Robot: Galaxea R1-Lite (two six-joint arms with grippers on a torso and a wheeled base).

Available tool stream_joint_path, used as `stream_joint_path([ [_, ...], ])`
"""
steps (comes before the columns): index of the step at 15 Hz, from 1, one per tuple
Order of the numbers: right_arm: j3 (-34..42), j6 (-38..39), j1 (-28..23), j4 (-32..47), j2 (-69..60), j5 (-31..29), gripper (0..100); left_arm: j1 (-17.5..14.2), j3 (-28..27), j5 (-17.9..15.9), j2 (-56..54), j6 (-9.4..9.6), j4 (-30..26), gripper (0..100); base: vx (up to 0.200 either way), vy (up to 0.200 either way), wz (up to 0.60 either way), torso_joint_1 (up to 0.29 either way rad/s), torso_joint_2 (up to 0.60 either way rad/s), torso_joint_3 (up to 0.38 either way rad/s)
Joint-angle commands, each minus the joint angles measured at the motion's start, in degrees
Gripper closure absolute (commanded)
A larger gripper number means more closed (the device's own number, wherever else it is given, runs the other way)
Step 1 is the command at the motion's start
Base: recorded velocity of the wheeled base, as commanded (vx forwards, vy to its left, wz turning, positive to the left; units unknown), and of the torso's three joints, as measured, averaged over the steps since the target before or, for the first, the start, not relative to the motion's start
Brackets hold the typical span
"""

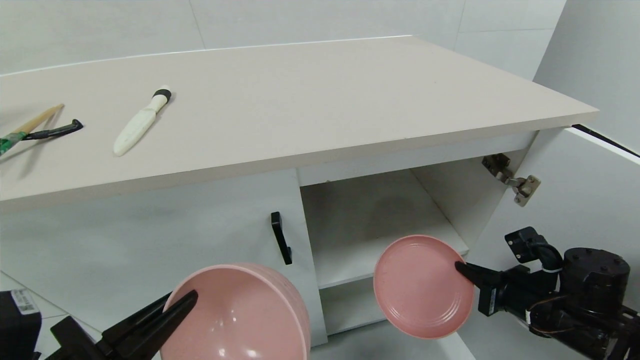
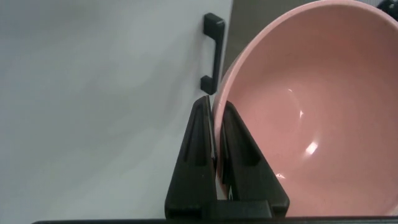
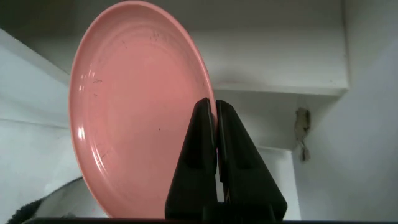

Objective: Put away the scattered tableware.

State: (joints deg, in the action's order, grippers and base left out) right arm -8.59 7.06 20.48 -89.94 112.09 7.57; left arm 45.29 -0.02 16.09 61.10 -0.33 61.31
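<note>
Pinching a pink plate [image 1: 420, 287] by its rim, jaws tight, the right gripper [image 1: 462, 267] held it on edge just before the open cupboard shelf [image 1: 370, 220]; this arm was nearer. Left gripper [image 1: 186, 301]: jaws clamped a pink bowl [image 1: 240, 315], seemingly before the closed door [image 1: 150, 240].

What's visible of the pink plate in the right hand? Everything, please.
The pink plate is round, shallow and glossy, plastic-looking, with concentric ridges inside its rim and faint scuffs. It is empty and held nearly on edge, in front of the open cabinet's shelf. The right hand pinches its rim; nothing else touches it.
</note>
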Motion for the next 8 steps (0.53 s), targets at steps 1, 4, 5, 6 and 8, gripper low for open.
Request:
stream_joint_path([
  [1, -3.01, 0.85, 0.0, -0.06, 2.6, -0.01, 100, -0.38, -0.06, -0.18, 0.86, 0.15, 0.13, 100, 0.0, 0.0, 0.0, 0.0, 0.0, 0.0],
  [4, -6.26, 0.85, -0.09, -0.06, 5.51, -0.1, 100, -0.55, -2.52, -0.18, 4.47, 1.21, 0.39, 100, 0.0, 0.0, 0.0, 0.0, 0.0, 0.0],
  [5, -7.93, 1.29, 0.0, -0.06, 7.09, -0.54, 100, -2.31, -5.42, -0.18, 7.28, 2.44, 0.48, 100, 0.0, 0.0, 0.0, 0.0, 0.0, 0.0],
  [6, -9.16, 2.26, 0.0, -0.06, 8.14, -1.59, 100, -2.75, -7.01, -0.1, 9.3, 3.23, 1.27, 100, 0.0, 0.0, 0.0, 0.0, 0.0, 0.0],
  [8, -11.01, 3.93, 0.0, -0.06, 9.28, -3.44, 100, -2.75, -7.45, -0.1, 12.82, 4.02, 5.4, 100, 0.0, 0.0, 0.0, 0.0, 0.0, 0.0],
])
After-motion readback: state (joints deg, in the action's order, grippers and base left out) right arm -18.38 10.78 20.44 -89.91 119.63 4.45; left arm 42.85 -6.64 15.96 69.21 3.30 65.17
